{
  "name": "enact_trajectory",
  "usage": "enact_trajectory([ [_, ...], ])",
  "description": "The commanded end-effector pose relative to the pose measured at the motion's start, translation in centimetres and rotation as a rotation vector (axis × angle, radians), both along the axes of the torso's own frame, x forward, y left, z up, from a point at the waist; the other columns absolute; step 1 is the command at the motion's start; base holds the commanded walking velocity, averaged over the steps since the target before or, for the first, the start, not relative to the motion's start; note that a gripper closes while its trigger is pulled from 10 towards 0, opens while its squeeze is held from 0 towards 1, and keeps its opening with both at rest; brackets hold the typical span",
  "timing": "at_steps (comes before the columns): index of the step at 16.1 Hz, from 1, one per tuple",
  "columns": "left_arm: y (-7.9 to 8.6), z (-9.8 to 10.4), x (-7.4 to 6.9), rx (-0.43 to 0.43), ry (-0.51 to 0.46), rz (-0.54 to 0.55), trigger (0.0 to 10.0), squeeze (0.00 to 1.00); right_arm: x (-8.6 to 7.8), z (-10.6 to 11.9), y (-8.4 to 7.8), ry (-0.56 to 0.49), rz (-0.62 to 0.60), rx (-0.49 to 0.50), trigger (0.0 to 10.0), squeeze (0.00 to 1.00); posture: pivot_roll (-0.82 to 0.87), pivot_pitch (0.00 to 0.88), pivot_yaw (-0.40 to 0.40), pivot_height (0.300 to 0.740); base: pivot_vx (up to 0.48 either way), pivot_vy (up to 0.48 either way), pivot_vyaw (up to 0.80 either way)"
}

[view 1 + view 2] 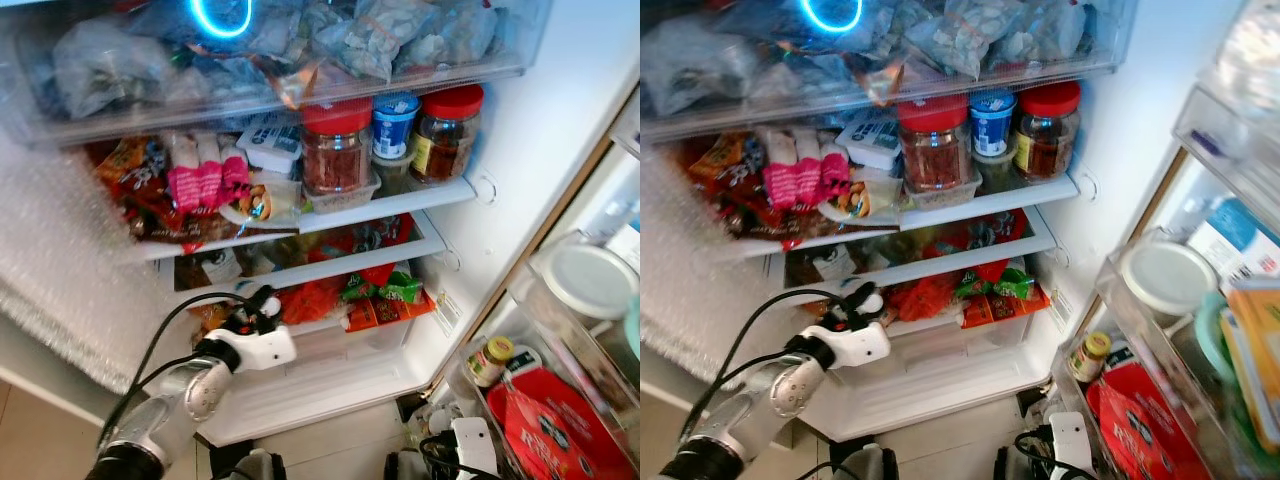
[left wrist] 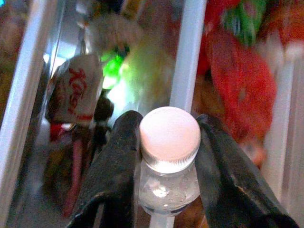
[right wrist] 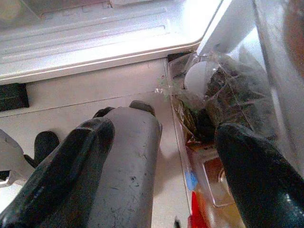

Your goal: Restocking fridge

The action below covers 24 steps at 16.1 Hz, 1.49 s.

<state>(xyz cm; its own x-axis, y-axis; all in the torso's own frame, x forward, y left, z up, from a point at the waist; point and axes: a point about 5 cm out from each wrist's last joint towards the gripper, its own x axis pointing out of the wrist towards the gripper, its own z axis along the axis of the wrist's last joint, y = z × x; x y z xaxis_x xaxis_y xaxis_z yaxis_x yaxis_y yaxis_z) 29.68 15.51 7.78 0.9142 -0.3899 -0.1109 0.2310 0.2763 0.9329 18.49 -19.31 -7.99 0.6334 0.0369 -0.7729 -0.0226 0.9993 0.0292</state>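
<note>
Two grippers in play: left gripper [image 2: 168,156] clamps a small clear bottle [image 2: 169,183] by its white-capped neck, at the fridge's [image 1: 520,120] lower left shelf beside red snack packs [image 1: 320,300]. Right gripper [image 3: 161,171] hangs low near the door bins, fingers spread, holding nothing.

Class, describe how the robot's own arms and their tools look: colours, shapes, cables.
The left arm is silver and rounded, with a white wrist block and a looping black cable. Its tool has two long, scuffed black fingers. The right tool has similar blunt black fingers.
</note>
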Motion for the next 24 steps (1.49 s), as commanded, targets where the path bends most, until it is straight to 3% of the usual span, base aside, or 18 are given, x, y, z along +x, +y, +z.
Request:
enact_trajectory([
  [1, 1.0, -0.4, 0.1, 0.106, 0.005, 0.023, 10.0, 0.00, -1.2, -0.6, 0.2, 0.043, -0.020, 0.015, 10.0, 0.00, -0.02, 0.130, 0.012, 0.652, 0.000, 0.000, 0.00],
  [3, 1.9, 0.0, 0.6, 0.157, -0.031, 0.081, 10.0, 0.00, -1.2, -0.6, 0.2, 0.042, -0.019, 0.018, 10.0, 0.00, -0.02, 0.130, 0.010, 0.652, 0.000, 0.000, 0.00],
  [5, 2.1, 0.1, 0.8, 0.154, -0.048, 0.106, 10.0, 0.00, -1.2, -0.6, 0.2, 0.042, -0.017, 0.020, 10.0, 0.00, -0.02, 0.130, 0.009, 0.652, 0.000, 0.000, 0.00],
  [9, 1.8, 0.3, 1.2, 0.161, -0.084, 0.090, 10.0, 0.00, -1.2, -0.6, 0.2, 0.041, -0.016, 0.020, 10.0, 0.00, -0.02, 0.130, 0.009, 0.652, 0.000, 0.000, 0.00],
  [12, 1.1, -0.1, 2.0, 0.083, -0.070, 0.070, 10.0, 0.00, -1.3, -0.7, 0.2, 0.043, -0.016, 0.021, 10.0, 0.00, -0.02, 0.133, 0.010, 0.652, 0.000, 0.000, 0.00],
  [23, 1.3, -0.7, 2.6, 0.091, -0.082, 0.054, 10.0, 0.00, -1.3, -0.7, 0.2, 0.044, -0.016, 0.022, 10.0, 0.00, -0.03, 0.136, 0.009, 0.652, 0.000, 0.000, 0.00],
  [24, -0.5, 0.9, 2.2, 0.048, -0.228, -0.067, 10.0, 0.00, -1.4, -0.7, 0.3, 0.044, -0.023, 0.026, 10.0, 0.00, -0.03, 0.143, 0.015, 0.652, 0.000, 0.000, 0.00],
])
